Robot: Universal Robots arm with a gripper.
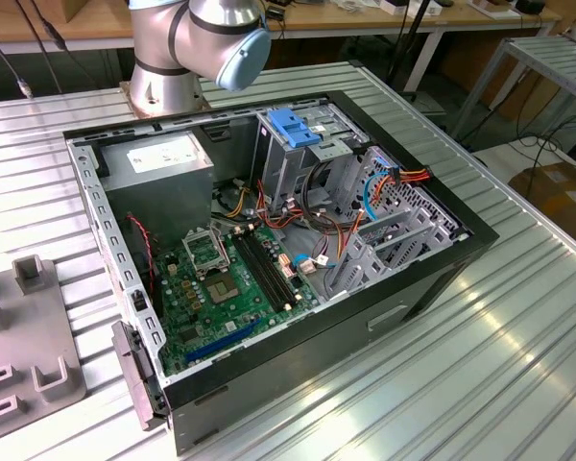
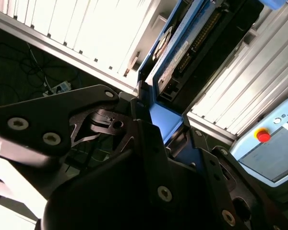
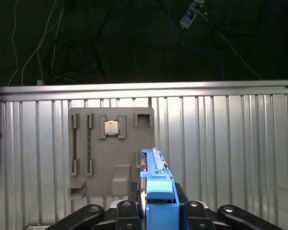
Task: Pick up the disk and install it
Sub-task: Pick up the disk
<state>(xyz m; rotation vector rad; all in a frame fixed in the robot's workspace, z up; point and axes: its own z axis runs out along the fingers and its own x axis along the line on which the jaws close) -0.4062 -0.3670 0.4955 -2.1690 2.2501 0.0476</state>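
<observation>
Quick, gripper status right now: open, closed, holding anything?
The gripper: closed, holding the disk by its blue-railed edge.

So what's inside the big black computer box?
A green circuit board, a grey power-supply box, coloured cables and a metal cage with a blue latch. The cage and cables hide whatever lies beneath them.

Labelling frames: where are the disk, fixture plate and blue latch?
disk (image 3: 157,189), first wrist view, blue rail.
fixture plate (image 3: 113,154), first wrist view, bare middle.
blue latch (image 1: 293,127), exterior view, top face.
</observation>
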